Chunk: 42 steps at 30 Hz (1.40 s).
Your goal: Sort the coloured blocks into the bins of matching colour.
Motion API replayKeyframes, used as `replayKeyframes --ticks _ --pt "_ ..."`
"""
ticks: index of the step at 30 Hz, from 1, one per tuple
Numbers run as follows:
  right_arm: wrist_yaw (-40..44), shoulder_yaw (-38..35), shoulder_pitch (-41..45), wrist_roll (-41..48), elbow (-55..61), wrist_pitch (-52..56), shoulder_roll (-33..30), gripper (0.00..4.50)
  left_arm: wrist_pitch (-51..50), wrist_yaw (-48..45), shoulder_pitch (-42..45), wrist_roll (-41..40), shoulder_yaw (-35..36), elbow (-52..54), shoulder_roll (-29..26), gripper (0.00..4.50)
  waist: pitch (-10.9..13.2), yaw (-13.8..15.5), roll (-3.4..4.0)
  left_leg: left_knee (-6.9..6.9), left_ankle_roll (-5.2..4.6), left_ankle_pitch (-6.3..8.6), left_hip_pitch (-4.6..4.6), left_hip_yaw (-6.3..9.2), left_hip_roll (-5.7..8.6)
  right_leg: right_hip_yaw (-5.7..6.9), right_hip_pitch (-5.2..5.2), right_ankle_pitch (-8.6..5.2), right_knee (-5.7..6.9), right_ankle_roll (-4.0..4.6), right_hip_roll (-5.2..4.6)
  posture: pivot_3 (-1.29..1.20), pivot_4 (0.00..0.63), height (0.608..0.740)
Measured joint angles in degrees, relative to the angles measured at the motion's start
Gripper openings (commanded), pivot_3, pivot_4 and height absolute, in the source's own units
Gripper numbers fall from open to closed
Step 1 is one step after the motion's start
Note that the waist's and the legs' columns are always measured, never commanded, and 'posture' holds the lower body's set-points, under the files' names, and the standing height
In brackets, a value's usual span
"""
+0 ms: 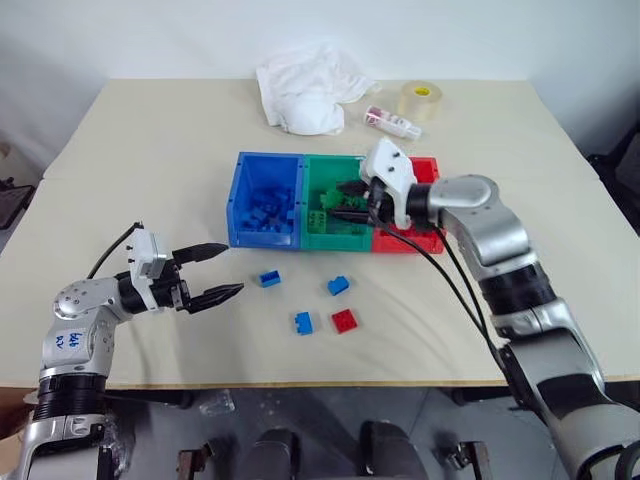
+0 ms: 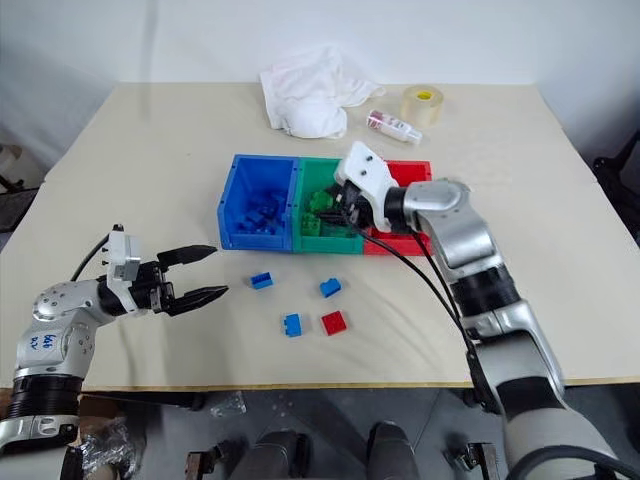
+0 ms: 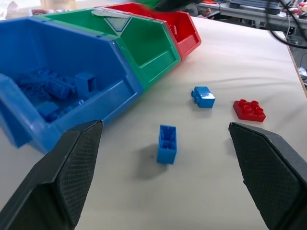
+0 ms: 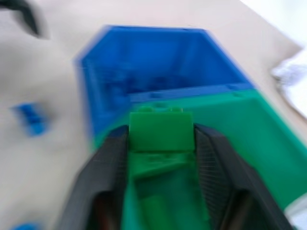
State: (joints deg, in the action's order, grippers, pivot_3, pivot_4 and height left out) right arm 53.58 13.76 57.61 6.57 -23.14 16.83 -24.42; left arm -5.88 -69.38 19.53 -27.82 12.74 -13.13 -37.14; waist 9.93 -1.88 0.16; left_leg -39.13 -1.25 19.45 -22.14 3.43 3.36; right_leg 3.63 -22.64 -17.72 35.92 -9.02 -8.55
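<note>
While the right gripper (image 4: 160, 143) is held over the green open-topped plastic bin (image 1: 331, 238), a green studded plastic brick (image 4: 161, 131) is seen between its two fingers, apparently pinched, though that view is blurred. The left gripper (image 1: 218, 272) is spread wide and empty above the beige table (image 1: 150, 150), near three blue studded bricks (image 1: 269, 278) and one red studded brick (image 1: 345, 320).

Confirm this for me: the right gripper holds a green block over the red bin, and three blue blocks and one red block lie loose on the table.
Not quite. The right gripper holds the green block over the green bin, not the red one; the right wrist view shows it. The rest stands: three blue blocks and one red block lie loose on the table.
</note>
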Motion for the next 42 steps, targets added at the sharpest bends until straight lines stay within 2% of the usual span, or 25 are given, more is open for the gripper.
replayKeyframes --ticks 4,11,15,22,24,28,34,37,42 --pt "0.63 -0.01 0.01 -1.61 -3.77 -2.59 0.14 4.47 0.05 0.86 -1.44 -0.01 0.0 2.59 0.3 4.5 0.01 -0.44 0.01 0.06 0.0 0.0 -0.02 0.02 0.02 0.02 -0.05 0.0 0.0 0.0 -0.01 0.0 0.15 0.74" --pt "4.09 -0.85 -1.57 -0.6 1.16 -1.21 -1.37 4.47 0.12 0.25 -0.7 -0.01 -0.38 1.9 0.42 4.5 0.01 -1.11 0.01 0.0 0.01 0.0 -0.01 0.02 -0.02 0.05 -0.03 0.0 0.03 0.0 -0.01 0.0 0.15 0.74" --pt "7.69 -1.89 -8.12 3.12 11.23 3.57 -4.86 4.47 0.18 -0.22 0.44 0.0 -0.84 0.83 0.81 4.5 0.01 -0.79 0.01 -0.01 0.0 0.01 -0.02 0.07 0.02 0.05 -0.01 0.0 0.03 0.0 -0.02 0.0 0.15 0.74" --pt "16.82 -9.91 -27.24 15.41 33.38 13.35 -19.29 4.47 0.54 -0.34 1.6 0.05 -2.09 -0.64 1.6 4.5 0.01 0.68 0.01 -0.11 -0.01 0.01 -0.05 0.01 0.02 0.03 0.12 0.0 -0.12 0.0 -0.04 0.0 0.15 0.74" --pt "18.21 -12.79 -34.64 15.59 36.71 13.72 -26.16 4.47 0.94 -0.81 1.47 0.04 -2.08 -1.06 1.66 4.5 0.01 1.35 0.0 -0.11 -0.01 0.01 -0.02 -0.04 0.01 0.01 0.15 0.0 -0.16 0.0 -0.03 0.0 0.15 0.74" --pt "18.61 -16.17 -43.07 15.39 38.45 14.34 -31.56 4.47 1.27 -1.44 1.53 0.05 -2.09 -1.71 1.61 4.5 0.01 1.77 0.01 -0.1 -0.01 0.01 0.0 -0.21 -0.05 -0.07 0.11 0.0 -0.19 0.0 -0.01 0.0 0.15 0.74" --pt "15.9 -17.26 -45.2 16.36 43.12 16.79 -32.08 4.47 1.59 -1.52 1.54 0.05 -2.12 -2.09 1.65 4.5 0.01 1.79 0.01 -0.1 -0.01 0.01 0.03 -0.3 -0.11 -0.08 0.1 0.0 -0.21 0.0 -0.02 0.0 0.15 0.74" --pt "14.89 -13.08 -43.39 16.4 45.14 17.51 -30.3 4.47 1.55 -1.88 1.4 0.02 -2.06 -1.98 1.56 4.5 0.01 1.84 0.01 -0.11 -0.01 0.01 0.02 -0.29 -0.09 -0.09 0.11 0.0 -0.24 -0.01 -0.02 0.0 0.15 0.74" --pt "12.21 -2.66 -35.35 13.07 43.44 16.8 -22.07 4.47 0.98 -3.34 -0.24 -0.86 -1.79 -0.69 1.31 4.5 0.01 1.56 0.01 -0.1 0.0 0.01 0.02 -0.29 -0.12 -0.1 0.08 0.0 -0.26 0.0 0.0 0.0 0.15 0.74"
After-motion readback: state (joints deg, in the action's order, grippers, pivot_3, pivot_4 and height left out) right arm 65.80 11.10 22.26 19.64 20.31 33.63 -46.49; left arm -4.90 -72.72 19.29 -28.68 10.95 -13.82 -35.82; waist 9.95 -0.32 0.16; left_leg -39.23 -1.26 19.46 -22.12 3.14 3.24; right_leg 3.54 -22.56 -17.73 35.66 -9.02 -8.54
